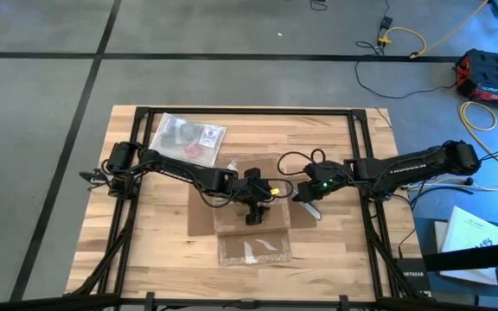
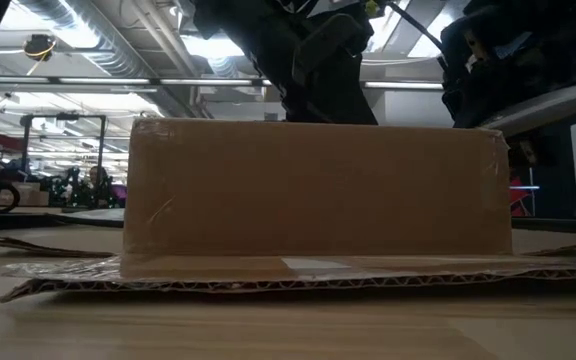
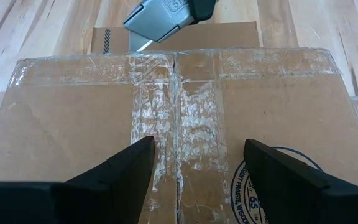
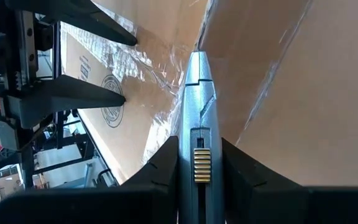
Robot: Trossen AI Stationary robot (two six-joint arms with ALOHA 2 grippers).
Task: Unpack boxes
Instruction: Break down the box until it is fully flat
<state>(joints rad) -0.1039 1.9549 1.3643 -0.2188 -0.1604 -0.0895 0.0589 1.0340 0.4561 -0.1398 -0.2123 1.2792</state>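
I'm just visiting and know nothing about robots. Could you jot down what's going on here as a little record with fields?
Setting: wooden table, two dark robot arms over it
Main object: taped brown cardboard box, closed, mid-table
Left gripper: open, poised above the box's taped top
Right gripper: shut on a grey utility knife
Knife position: tip at the box's taped centre seam, at its right edge
Also on table: clear plastic bag beyond the box
Stage: box not yet opened
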